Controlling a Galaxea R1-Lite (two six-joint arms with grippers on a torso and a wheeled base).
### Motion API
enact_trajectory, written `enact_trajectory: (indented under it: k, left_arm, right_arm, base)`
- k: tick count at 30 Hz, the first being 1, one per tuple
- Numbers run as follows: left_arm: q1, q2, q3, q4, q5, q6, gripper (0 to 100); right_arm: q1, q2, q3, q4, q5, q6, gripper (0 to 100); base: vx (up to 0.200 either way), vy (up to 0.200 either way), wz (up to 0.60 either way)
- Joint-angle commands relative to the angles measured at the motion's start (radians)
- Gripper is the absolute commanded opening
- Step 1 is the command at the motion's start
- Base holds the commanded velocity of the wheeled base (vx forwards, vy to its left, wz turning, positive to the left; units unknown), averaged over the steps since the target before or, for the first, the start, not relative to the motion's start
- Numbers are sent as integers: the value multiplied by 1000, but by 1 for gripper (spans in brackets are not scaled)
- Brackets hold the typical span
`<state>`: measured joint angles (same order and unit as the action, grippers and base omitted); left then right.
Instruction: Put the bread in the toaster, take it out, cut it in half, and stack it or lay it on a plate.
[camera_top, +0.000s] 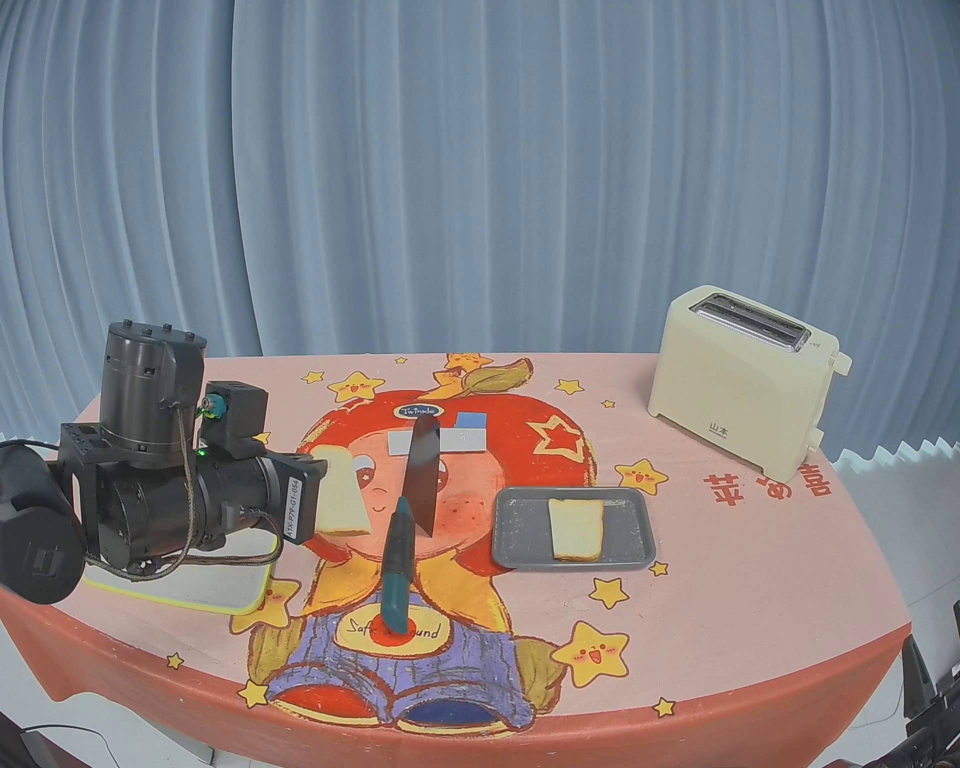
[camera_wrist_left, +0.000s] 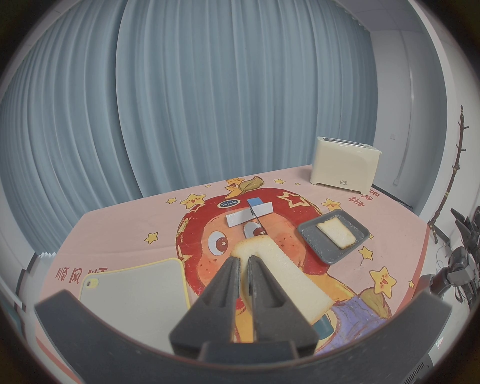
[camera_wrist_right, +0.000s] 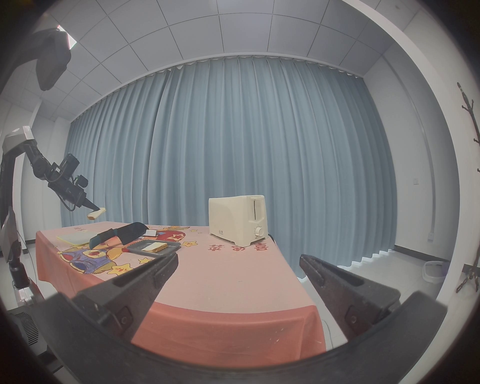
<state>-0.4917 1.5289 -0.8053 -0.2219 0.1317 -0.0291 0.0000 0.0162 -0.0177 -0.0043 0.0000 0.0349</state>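
Bread half (camera_top: 576, 528) lies on the plate (camera_top: 520, 548), while the second half (camera_wrist_left: 285, 275) is pinched edge-on in the left gripper (camera_wrist_left: 244, 265), held above the table near the knife (camera_top: 400, 560) and well short of the plate. The toaster (camera_top: 745, 375) looks empty, so toasting and cutting seem done. What remains is carrying the held piece across and laying or stacking it. The right gripper (camera_wrist_right: 237, 260) sits off the table's side, jaws wide and empty.
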Motion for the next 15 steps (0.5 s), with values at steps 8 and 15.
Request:
enact_trajectory:
  k: [8,15]
  left_arm:
    - [-8,-3,-35,-2,-3,-8,0]
    - [-8,-3,-32,1,-58,-5,0]
  right_arm:
    - [0,-16,18,0,0,0,100]
    - [0,-16,18,0,0,0,100]
  base:
    - [0,0,0]
    - [0,0,0]
